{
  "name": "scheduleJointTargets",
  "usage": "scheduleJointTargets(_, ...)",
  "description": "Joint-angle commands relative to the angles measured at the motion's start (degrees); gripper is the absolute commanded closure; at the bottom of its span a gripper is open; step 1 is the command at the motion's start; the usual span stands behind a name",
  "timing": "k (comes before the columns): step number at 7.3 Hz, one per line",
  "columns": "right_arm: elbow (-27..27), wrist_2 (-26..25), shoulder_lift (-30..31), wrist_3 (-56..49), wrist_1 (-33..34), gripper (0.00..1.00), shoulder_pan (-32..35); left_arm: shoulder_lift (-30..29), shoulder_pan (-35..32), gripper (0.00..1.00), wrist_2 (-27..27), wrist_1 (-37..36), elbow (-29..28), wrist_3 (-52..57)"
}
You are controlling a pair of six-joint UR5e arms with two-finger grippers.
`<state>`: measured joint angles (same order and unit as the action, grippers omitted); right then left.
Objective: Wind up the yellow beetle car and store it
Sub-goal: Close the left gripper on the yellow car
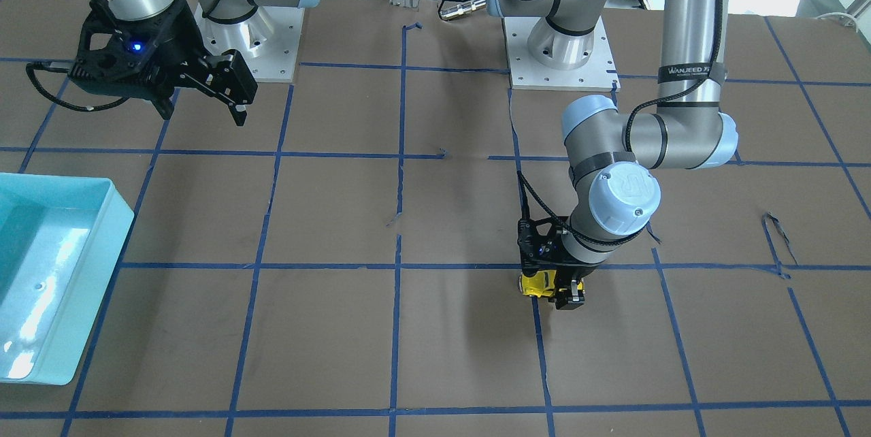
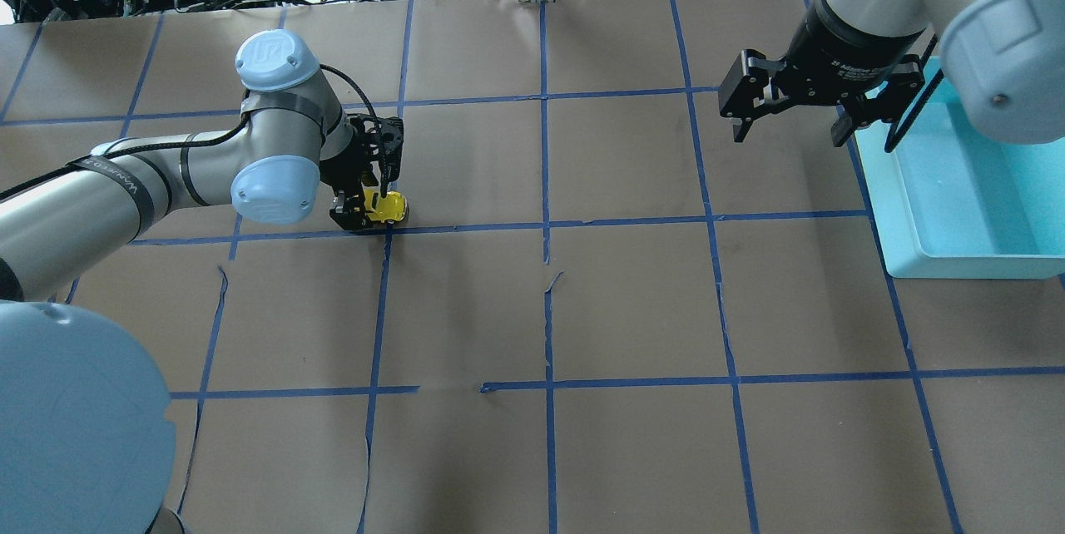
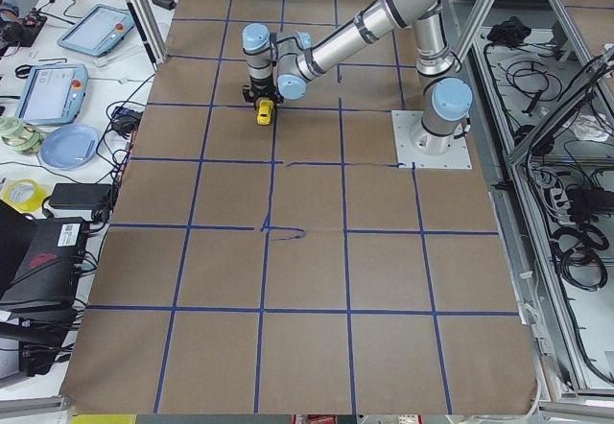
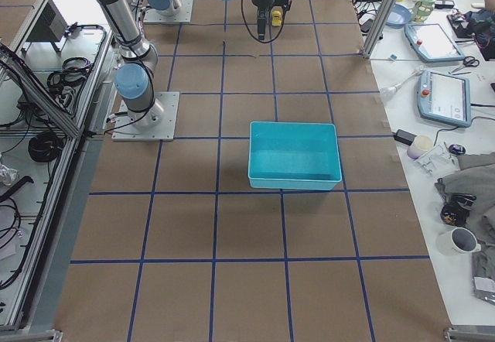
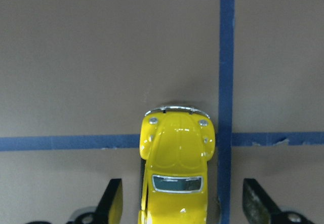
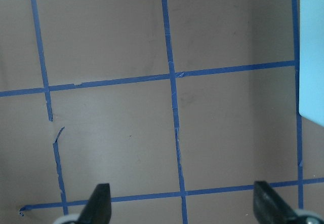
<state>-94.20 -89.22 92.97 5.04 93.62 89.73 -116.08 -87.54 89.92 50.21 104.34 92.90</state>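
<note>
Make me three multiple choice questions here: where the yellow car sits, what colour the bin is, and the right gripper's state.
1. Where is the yellow beetle car?
A) in the bin
B) on the table, between the left gripper's fingers
C) held by the right gripper

2. What colour is the bin?
A) red
B) black
C) teal

3. The right gripper is
A) open, holding nothing
B) shut on the car
C) shut on the bin's rim

Answers:
1 B: the left wrist view shows it on the table between spread fingers.
2 C: plainly teal.
3 A: its fingers stand wide apart, nothing between.
</note>
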Motion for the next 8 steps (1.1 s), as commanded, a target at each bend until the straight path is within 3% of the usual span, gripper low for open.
scheduleJointTargets(1, -0.02, -0.08, 0.01, -0.29, 0.07, 0.0, -0.09, 0.16, 0.0, 0.62, 0.17, -0.11, 0.08, 0.36)
scheduleJointTargets(4, -0.02, -0.08, -0.07, -0.38, -0.02, 0.0, -0.09, 0.24, 0.17, 0.8, 0.17, -0.2, -0.53, 1.06)
scheduleJointTargets(8, -0.02, 0.01, 0.01, -0.29, -0.02, 0.0, -0.09, -0.2, 3.87, 0.8, -0.19, -3.44, 1.56, 3.08)
